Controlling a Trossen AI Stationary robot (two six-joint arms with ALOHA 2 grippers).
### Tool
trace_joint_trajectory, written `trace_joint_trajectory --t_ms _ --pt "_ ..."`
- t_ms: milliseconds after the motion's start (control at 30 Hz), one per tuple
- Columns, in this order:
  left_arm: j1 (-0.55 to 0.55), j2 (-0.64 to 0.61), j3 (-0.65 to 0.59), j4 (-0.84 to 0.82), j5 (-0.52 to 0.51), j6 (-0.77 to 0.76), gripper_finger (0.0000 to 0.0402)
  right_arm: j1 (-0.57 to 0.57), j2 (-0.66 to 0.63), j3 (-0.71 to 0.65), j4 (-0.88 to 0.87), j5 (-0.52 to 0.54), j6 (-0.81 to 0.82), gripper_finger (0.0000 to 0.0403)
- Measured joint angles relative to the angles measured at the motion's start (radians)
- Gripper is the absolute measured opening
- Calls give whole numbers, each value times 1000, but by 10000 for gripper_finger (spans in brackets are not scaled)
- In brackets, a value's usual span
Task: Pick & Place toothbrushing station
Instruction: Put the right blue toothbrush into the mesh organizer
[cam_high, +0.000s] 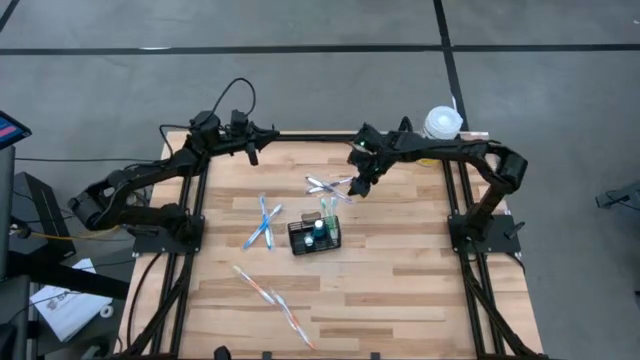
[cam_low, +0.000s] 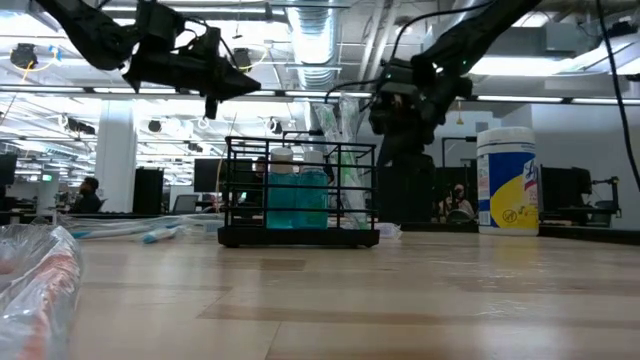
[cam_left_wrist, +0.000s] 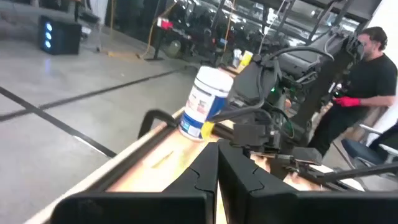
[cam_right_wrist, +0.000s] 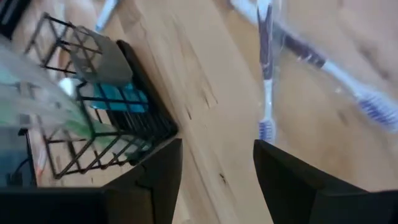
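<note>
The toothbrushing station, a black wire basket (cam_high: 315, 236) (cam_low: 300, 195) (cam_right_wrist: 93, 112), stands on its base at the table's middle. It holds a teal item and a wrapped green toothbrush (cam_high: 328, 212) that stands up in it. My right gripper (cam_high: 357, 187) (cam_right_wrist: 217, 168) hangs open above the table just beyond the basket, tilted downward over two wrapped toothbrushes (cam_high: 330, 184) (cam_right_wrist: 266, 93); nothing is between its fingers. My left gripper (cam_high: 252, 142) (cam_left_wrist: 217, 168) is shut and held level above the table's far edge at the left, holding nothing.
More wrapped toothbrushes lie left of the basket (cam_high: 262, 222) and toward the near edge (cam_high: 270, 293) (cam_low: 30, 270). A white-and-yellow wipes tub (cam_high: 441, 122) (cam_low: 507, 180) (cam_left_wrist: 205, 102) stands at the far right corner. A person (cam_left_wrist: 367, 62) stands beyond the table.
</note>
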Motion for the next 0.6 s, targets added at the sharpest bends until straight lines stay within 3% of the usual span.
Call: trace_joint_trajectory --t_ms 433,600 --pt "-44 72 0 1 -4 3 1 94 207 2 -11 33 45 199" --pt "-42 66 0 5 -3 29 1 84 218 3 -15 -24 68 195"
